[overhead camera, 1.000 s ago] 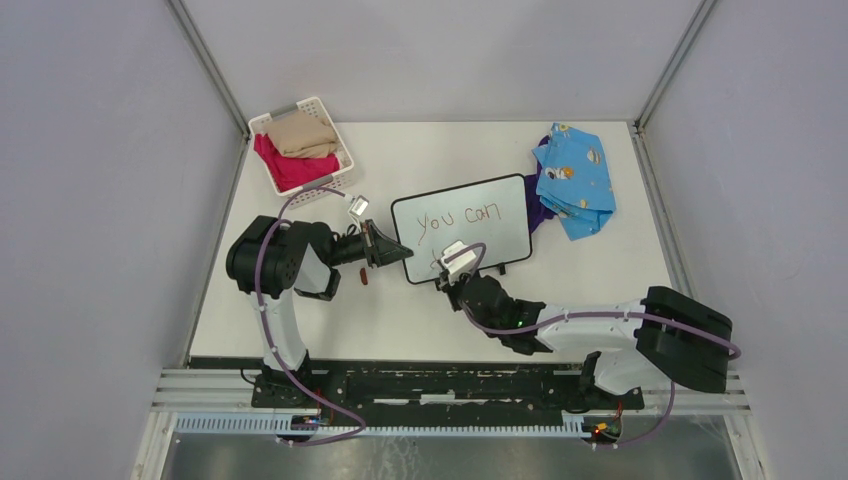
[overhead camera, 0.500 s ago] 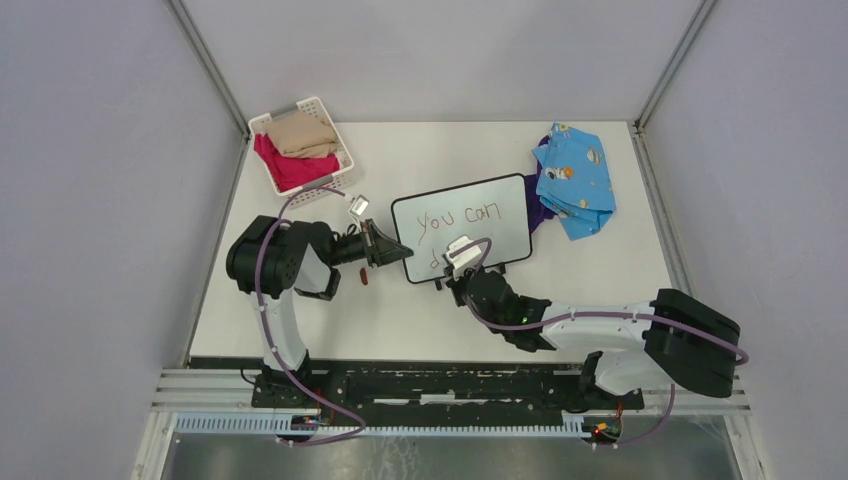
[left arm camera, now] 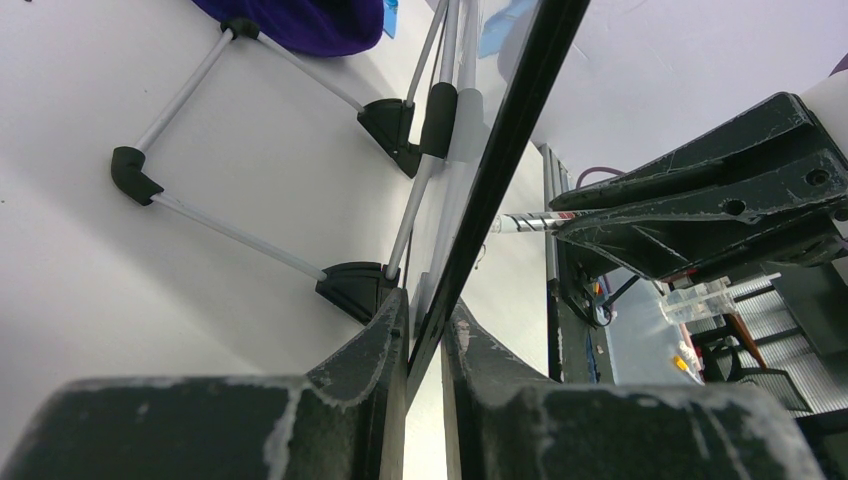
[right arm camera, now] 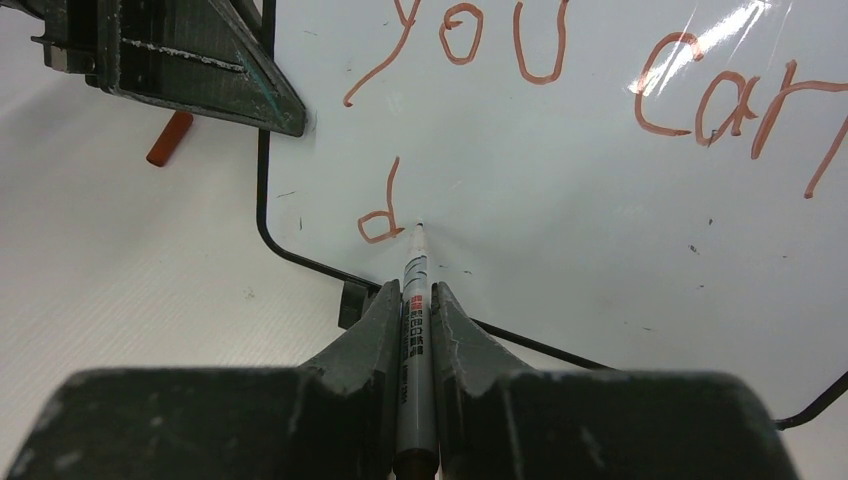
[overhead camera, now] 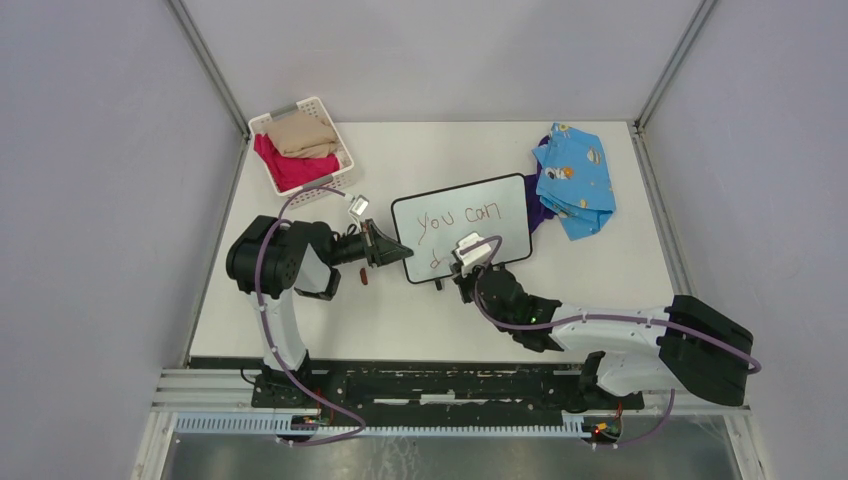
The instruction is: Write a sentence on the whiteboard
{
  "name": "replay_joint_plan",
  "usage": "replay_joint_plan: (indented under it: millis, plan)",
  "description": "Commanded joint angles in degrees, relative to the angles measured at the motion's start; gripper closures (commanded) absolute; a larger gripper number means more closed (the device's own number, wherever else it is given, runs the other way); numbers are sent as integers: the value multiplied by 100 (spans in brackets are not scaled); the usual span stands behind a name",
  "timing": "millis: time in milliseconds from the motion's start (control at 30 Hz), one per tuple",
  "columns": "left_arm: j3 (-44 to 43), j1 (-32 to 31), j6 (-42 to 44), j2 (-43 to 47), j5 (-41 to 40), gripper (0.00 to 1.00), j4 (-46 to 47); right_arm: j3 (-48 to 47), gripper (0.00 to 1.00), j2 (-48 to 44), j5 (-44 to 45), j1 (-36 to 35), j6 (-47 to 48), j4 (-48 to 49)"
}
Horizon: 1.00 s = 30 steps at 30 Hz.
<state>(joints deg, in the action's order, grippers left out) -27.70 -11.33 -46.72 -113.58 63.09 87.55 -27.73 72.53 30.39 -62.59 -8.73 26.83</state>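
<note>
Holding whiteboard [overhead camera: 470, 215] by left edge with left gripper [overhead camera: 403, 252], long axis left-right, face toward arms; pinching marker [right arm camera: 416, 255] in right gripper [right arm camera: 414, 295], tip on whiteboard.

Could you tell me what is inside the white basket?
The white basket holds a tan cloth on top of a pink cloth; anything beneath them is covered.

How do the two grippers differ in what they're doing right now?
The left gripper is clamped on the left edge of the whiteboard; the right gripper pinches a marker. The left reaches in sideways, the right from the near side, tip by the d. Both are shut on something.
</note>
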Motion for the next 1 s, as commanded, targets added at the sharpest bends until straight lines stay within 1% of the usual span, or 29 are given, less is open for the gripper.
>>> replay_joint_plan:
  millis: [0,267,533,967]
  plan:
    - [-10,-36,198,62,90,98,-26,-44,100,-71,-33,50,5,371]
    - [-24,-36,198,70,89,98,-35,-181,100,131,-145,63,-19,402]
    - [-33,-36,198,58,89,98,-57,-43,100,231,-159,59,-123,384]
    - [-20,-36,228,77,85,98,-94,399,100,-90,48,189,-231,241]
